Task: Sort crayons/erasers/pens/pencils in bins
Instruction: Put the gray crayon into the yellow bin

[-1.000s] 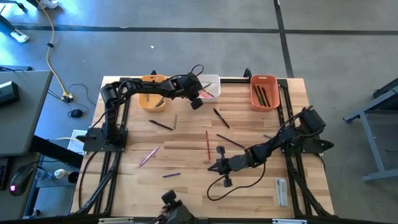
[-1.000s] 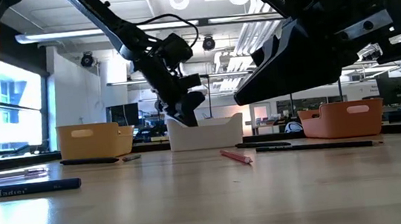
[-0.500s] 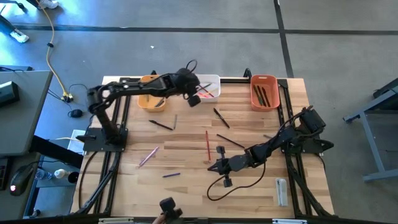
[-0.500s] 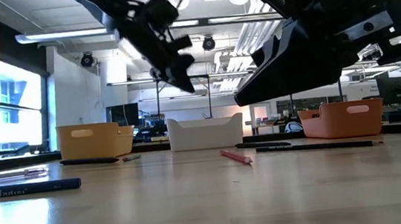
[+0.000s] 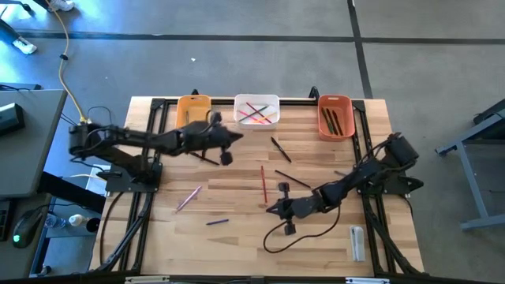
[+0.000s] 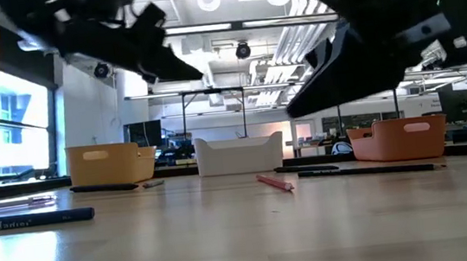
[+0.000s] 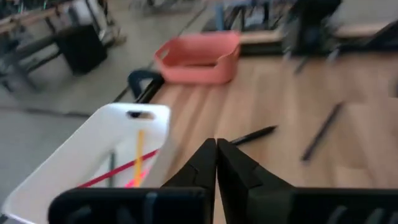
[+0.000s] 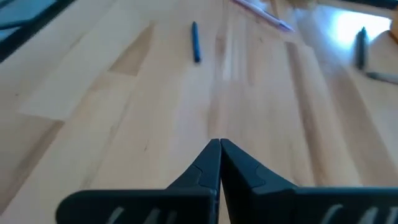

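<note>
Three bins stand along the far edge: a yellow-orange bin (image 5: 193, 106), a white bin (image 5: 256, 110) with several pencils in it, and a red-orange bin (image 5: 334, 116) holding dark pens. My left gripper (image 5: 238, 137) is shut and empty, hovering just in front of the white bin (image 7: 93, 168). My right gripper (image 5: 269, 209) is shut and empty, low over the table's near middle. Loose on the wood lie a red pencil (image 5: 263, 183), a pink pencil (image 5: 188, 198), black pens (image 5: 281, 149) (image 5: 292, 179) and a blue crayon (image 5: 218, 222).
A whitish oblong item (image 5: 357, 241) lies near the front right corner. Another dark pen (image 5: 207, 158) lies under my left arm. A black cable loops on the table beneath my right arm (image 5: 276, 241). Bare wood shows in the front left.
My left gripper has risen out of the white bin and drawn back toward the table's left and near side, tipping up closer to level. My right arm has shifted slightly.
</note>
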Available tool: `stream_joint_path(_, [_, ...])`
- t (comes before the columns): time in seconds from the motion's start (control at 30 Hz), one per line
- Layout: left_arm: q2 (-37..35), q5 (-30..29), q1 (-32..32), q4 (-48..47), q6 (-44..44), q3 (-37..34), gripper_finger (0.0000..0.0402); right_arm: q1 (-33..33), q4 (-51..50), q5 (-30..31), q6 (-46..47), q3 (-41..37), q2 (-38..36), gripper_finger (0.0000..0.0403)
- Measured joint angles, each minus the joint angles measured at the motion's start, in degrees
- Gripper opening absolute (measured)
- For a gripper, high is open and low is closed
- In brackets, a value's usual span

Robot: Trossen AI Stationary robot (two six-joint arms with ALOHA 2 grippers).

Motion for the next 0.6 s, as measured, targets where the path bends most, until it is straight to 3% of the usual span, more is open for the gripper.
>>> stream_joint_path(0.23, [-6.3,2.4,-7.5,16.5,-1.1,-13.0,0.0001,0.1,-31.7,5.7,13.3,0.0,-16.9,0.0])
stream_joint_path(0.43, [-9.9,2.2,-9.4,17.4,-1.2,-14.9,0.0,-4.2,-59.5,7.8,24.9,0.0,-28.7,0.0])
stream_joint_path(0.6, [-9.9,2.1,-9.4,17.3,-1.4,-14.9,0.0,-12.4,-76.2,3.7,29.8,0.0,-30.5,0.0])
